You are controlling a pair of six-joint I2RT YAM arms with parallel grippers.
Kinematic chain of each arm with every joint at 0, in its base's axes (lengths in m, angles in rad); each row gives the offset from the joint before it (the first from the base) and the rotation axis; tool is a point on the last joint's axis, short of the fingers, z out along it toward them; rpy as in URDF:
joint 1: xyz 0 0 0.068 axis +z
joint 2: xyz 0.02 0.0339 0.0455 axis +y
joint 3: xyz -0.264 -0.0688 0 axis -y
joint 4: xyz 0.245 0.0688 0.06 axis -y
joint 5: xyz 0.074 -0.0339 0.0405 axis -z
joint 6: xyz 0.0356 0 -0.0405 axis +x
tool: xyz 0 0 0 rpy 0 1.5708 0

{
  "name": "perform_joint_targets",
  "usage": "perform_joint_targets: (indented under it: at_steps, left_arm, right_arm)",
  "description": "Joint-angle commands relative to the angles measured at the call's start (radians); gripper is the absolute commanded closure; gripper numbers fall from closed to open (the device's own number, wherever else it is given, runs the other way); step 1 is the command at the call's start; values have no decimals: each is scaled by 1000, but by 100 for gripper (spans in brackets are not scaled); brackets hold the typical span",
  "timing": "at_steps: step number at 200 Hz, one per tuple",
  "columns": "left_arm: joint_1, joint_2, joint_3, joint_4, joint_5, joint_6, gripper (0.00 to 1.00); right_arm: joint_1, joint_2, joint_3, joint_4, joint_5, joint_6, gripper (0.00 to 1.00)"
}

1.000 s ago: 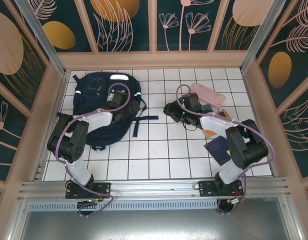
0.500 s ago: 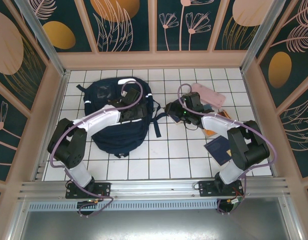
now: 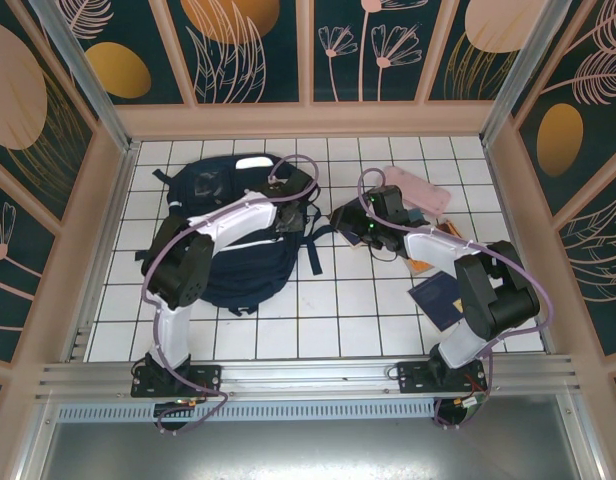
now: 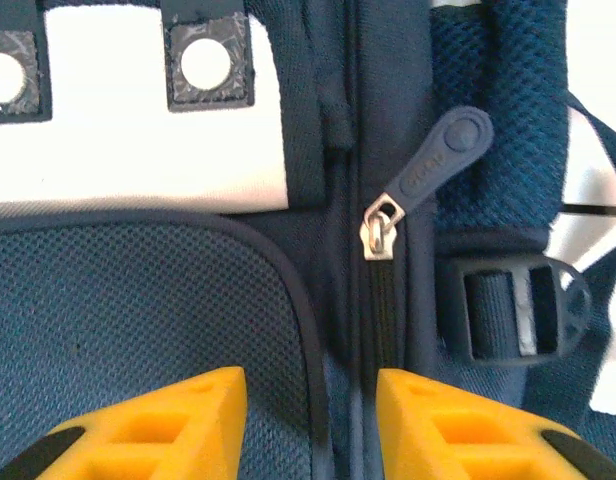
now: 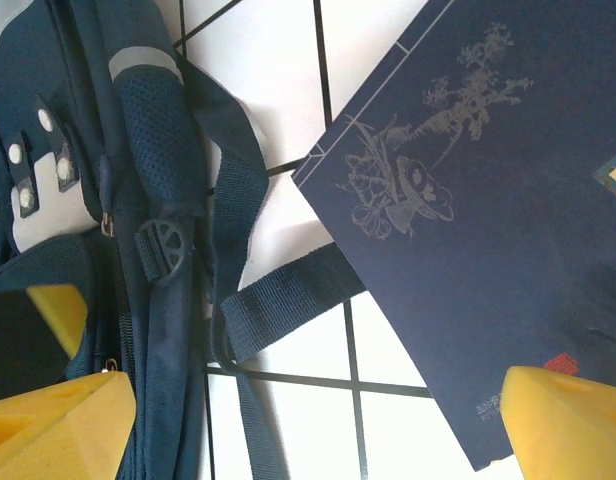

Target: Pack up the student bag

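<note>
The student bag (image 3: 233,250), dark navy with a white patch near its top, lies flat on the left half of the white tiled floor. My left gripper (image 3: 291,212) hovers over its upper right edge. In the left wrist view its yellow fingers (image 4: 153,425) stand a little apart astride the bag's zip seam (image 4: 373,320), below the zip pull (image 4: 438,160), and they hold nothing. My right gripper (image 3: 348,217) is wide open with the bag's strap (image 5: 288,300), some tile and a book's edge between its fingers (image 5: 63,425).
A navy book with a pale drawing (image 5: 478,200) lies under the right gripper. A pink pencil case (image 3: 416,190) sits at the back right. Another dark blue notebook (image 3: 438,298) and an orange item (image 3: 423,263) lie by the right arm. Wooden walls enclose the floor.
My left arm swung right across the bag, which shifted right with it, and its jaws have narrowed. The right arm has barely moved.
</note>
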Motion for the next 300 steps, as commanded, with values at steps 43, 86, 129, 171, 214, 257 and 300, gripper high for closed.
perform_joint_targets:
  at_steps: [43,86,129,171,214,257,300]
  left_arm:
    - [3,144,166,-164,-105,-42,66]
    - [4,162,145,-175,-104,-55,73]
    - [3,176,147,-174,-84,-39,90]
    - [2,62,152,-178,-106,-27,100]
    - [4,-137,109,-173,-123,5,100]
    - [5,-269,89,-178,-168,47,100]
    - [5,-320,86,-144,-175,115,100]
  right_arm:
    - [-12,-45,-23,19,-21,8,5]
    - [-17,-62,-36,16,-20,10,5]
    - [-17,-63,-34,17,-26,15,5]
    - [-18,-56,-29,25,-38,8,5]
    - [-16,-46,-25,79,-109,-28,10]
    - [26,-77,19,147,-215,-203,31]
    - [38,-38,105,156,-321,-311,45]
